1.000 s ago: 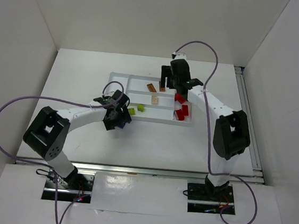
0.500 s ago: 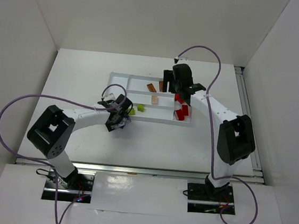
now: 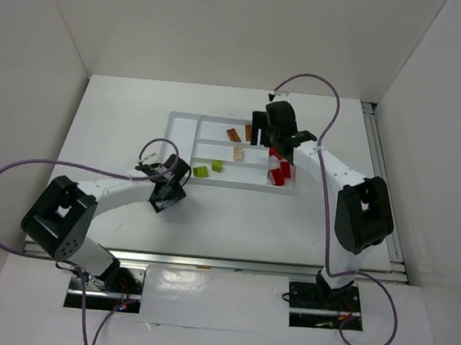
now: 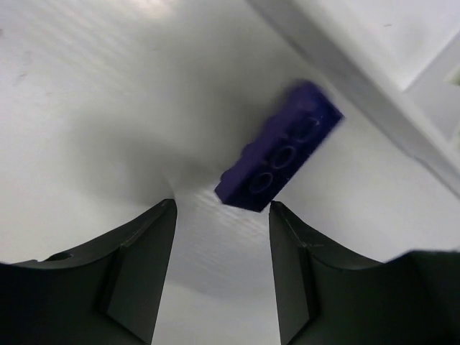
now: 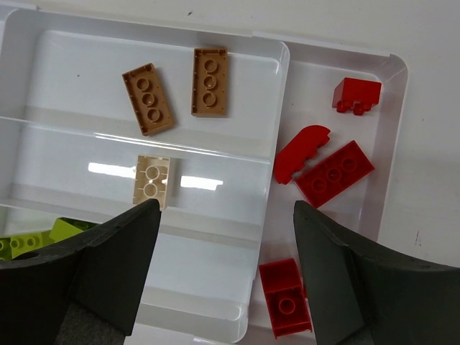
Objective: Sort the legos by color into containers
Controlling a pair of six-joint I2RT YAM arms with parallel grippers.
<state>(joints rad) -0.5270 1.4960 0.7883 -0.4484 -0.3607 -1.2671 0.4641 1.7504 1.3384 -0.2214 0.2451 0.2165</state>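
A dark blue-purple lego (image 4: 280, 147) lies on the table beside the outer rim of the white tray (image 4: 374, 100). My left gripper (image 4: 223, 215) is open just short of it, with nothing between the fingers. From above, the left gripper (image 3: 166, 192) hides that brick. My right gripper (image 5: 226, 215) hangs open and empty over the tray (image 5: 165, 30). Two orange-brown legos (image 5: 147, 99) share the far slot. A tan lego (image 5: 153, 180) lies in the middle slot and yellow-green legos (image 5: 29, 241) in the near one. Several red legos (image 5: 334, 172) fill the sideways slot.
The tray (image 3: 182, 118) sits at mid-table towards the back, with the right gripper (image 3: 261, 134) over its right half. White walls enclose the table on three sides. A metal rail (image 3: 385, 189) runs along the right edge.
My left gripper has drawn back from the tray's front edge towards the near left, and its jaws have narrowed. The right gripper has shifted slightly forward to the near side over the tray.
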